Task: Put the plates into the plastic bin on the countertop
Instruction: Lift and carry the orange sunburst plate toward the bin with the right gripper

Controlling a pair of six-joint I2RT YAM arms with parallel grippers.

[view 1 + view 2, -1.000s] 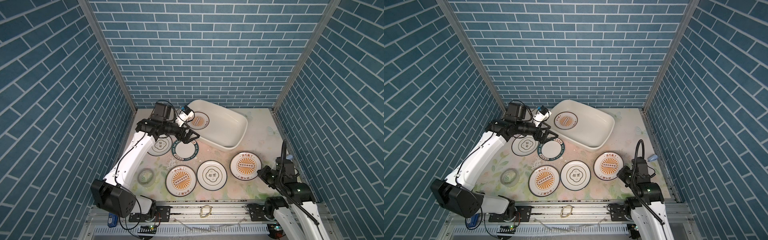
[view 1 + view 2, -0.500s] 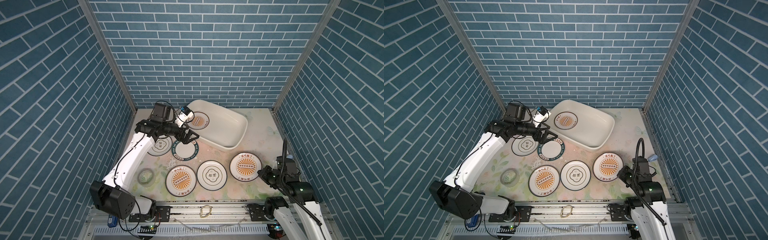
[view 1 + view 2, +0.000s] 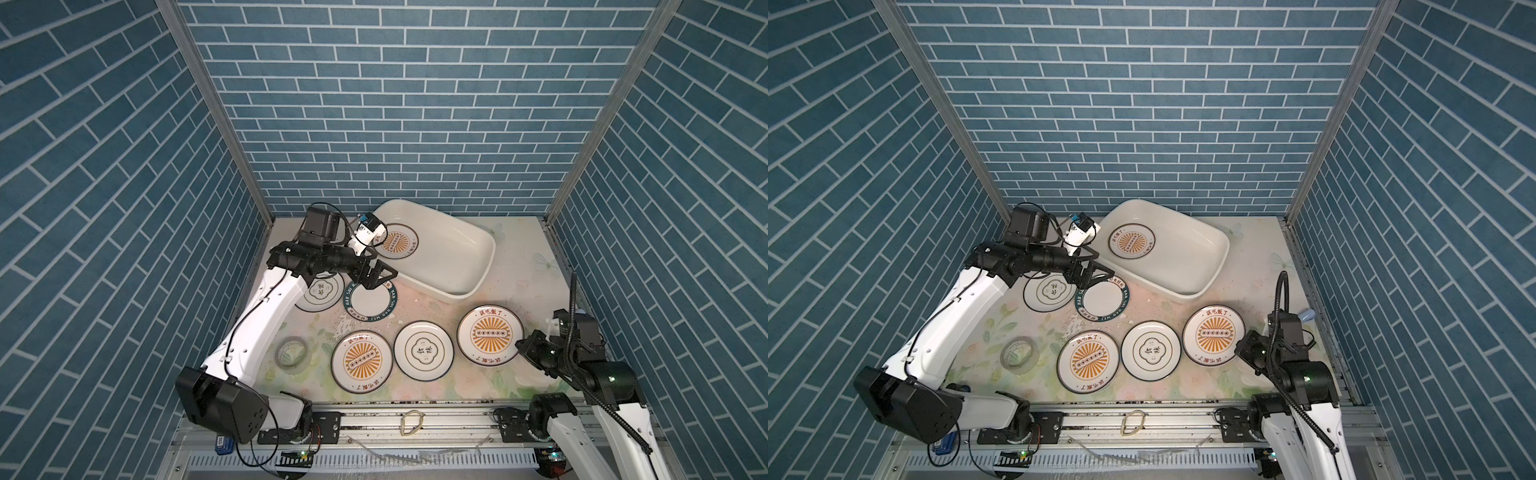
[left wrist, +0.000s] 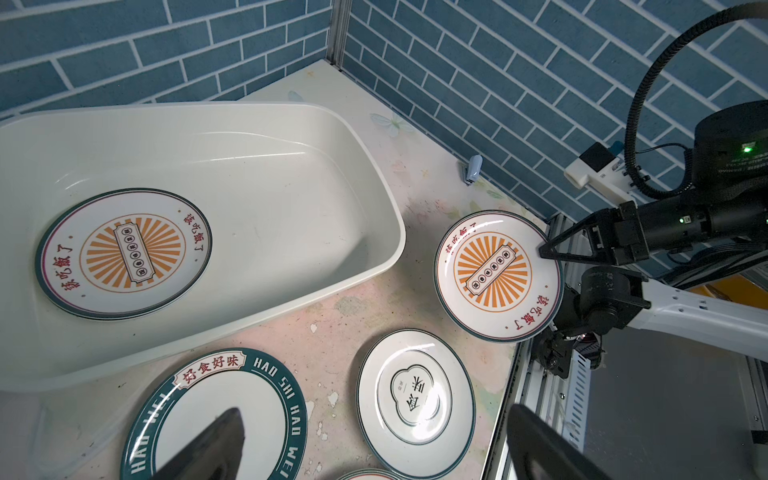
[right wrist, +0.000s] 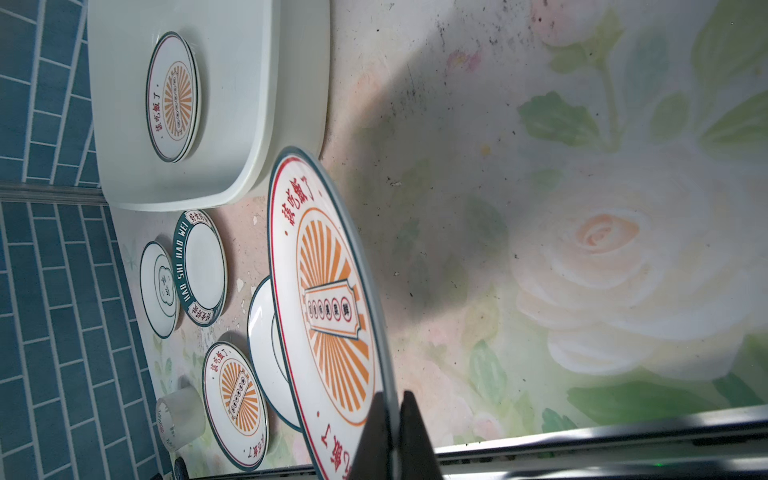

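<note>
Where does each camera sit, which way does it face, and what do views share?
Top views: high at the robot's side, looking down on countertop and plastic bin; left arm and right arm show.
Left wrist: above the green-rimmed plate, facing the bin and right arm; open left gripper shows.
Right wrist: low behind the right gripper, facing the bin; it is shut on a sunburst plate.
Shared: both wrist views show that plate and the plate in the bin.

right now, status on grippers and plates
Left gripper open over green-lettered plate. Right gripper shut on rightmost sunburst plate. Path to bin looks clear.
</note>
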